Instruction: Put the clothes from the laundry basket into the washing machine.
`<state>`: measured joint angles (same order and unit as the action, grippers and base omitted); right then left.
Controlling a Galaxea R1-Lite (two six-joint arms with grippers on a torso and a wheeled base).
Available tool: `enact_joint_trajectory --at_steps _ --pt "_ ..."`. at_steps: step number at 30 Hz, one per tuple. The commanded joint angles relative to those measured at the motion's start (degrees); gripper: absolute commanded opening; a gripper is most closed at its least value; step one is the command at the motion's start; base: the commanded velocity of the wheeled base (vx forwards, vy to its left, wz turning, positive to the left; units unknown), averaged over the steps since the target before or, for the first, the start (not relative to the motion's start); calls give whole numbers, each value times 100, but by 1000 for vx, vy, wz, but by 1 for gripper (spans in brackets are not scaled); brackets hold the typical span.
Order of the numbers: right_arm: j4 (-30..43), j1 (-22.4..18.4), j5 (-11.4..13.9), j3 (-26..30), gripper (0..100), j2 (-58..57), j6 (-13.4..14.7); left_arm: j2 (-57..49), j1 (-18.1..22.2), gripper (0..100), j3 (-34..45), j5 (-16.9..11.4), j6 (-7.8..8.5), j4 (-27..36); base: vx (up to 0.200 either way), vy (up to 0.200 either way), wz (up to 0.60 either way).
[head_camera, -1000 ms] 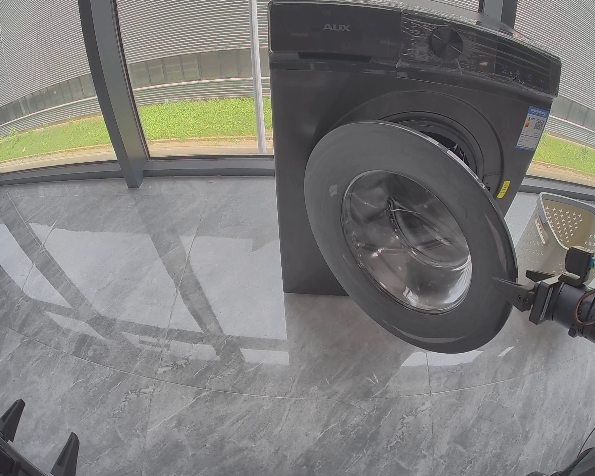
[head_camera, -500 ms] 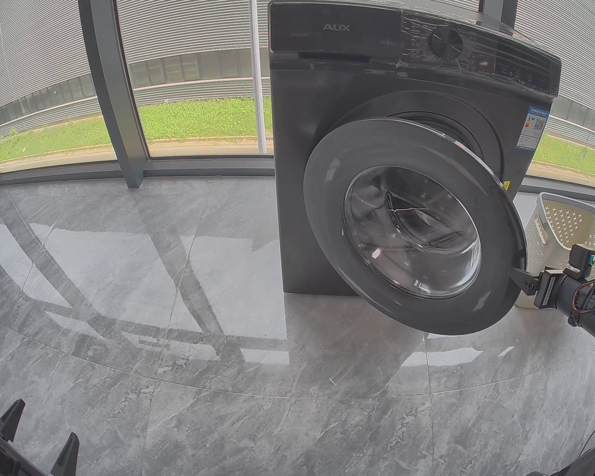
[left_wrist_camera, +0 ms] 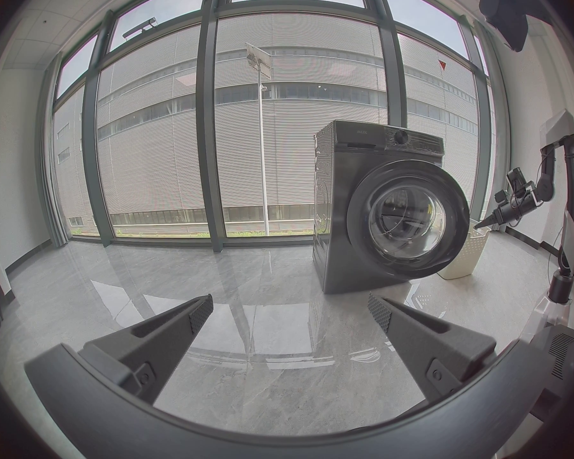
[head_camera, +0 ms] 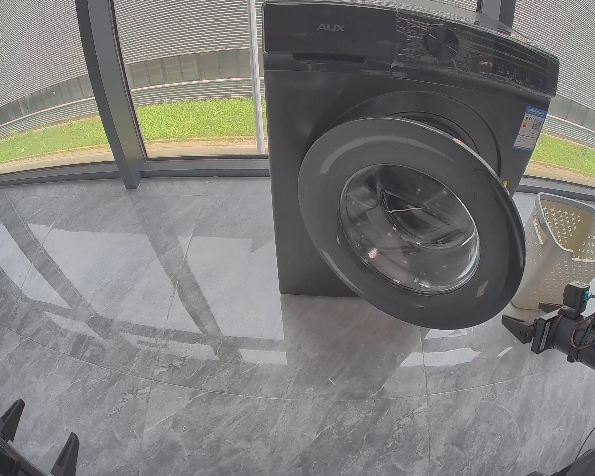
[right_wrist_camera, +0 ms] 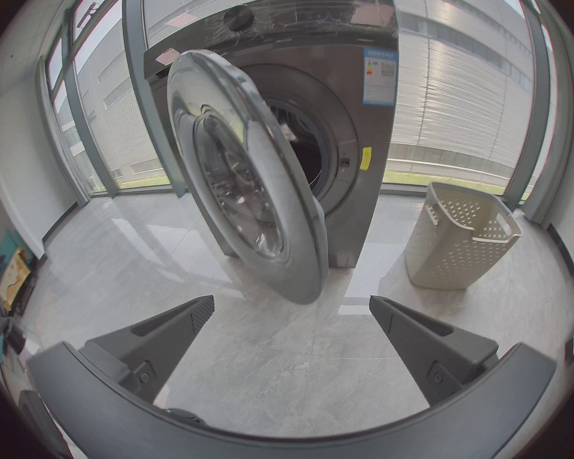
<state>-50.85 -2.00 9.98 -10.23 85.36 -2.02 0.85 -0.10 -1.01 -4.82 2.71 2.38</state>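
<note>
Backing off from the door's rim, the right gripper (head_camera: pixel 517 327) now hangs lower and apart from it, jaws spread and holding nothing. The left gripper (head_camera: pixel 43 424) sits low at the left, jaws likewise released. Ahead of the right gripper, the door (head_camera: pixel 324 180) stands half swung and covers most of the washing machine (head_camera: pixel 311 133) front in the head view. The right wrist view looks past the door's edge into the drum opening (right_wrist_camera: pixel 306 148). The laundry basket (head_camera: pixel 562 259) stands on the grey floor (head_camera: pixel 178 338) just right of the machine; whether it holds clothes cannot be told. The left wrist view takes in the right arm (left_wrist_camera: pixel 523 196) near the basket.
</note>
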Motion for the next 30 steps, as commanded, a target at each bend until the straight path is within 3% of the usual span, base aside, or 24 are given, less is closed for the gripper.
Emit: enact_joint_trajectory --at_steps 1,7,16,17,21,26,30 --pt "-31 130 276 285 100 -72 -44 -85 1 100 101 -2 2 0 0 -200 0" --pt "-57 675 1014 531 100 -46 -61 -85 1 100 101 -2 19 0 0 -200 0" --pt "-83 1316 1146 539 100 -10 44 -85 1 100 101 -2 37 0 0 0 0" --pt "-83 1343 1146 531 0 -10 62 -85 1 100 101 -2 37 0 200 0 0" --pt "-83 1580 1190 504 0 -63 238 -85 1 100 101 -2 28 0 200 0 0" --pt "-444 1843 1216 504 0 25 809 -85 1 100 101 -2 11 0 200 0 0" --pt "-742 1896 1208 478 0 227 976 -85 1 100 101 -2 11 0 100 0 0"
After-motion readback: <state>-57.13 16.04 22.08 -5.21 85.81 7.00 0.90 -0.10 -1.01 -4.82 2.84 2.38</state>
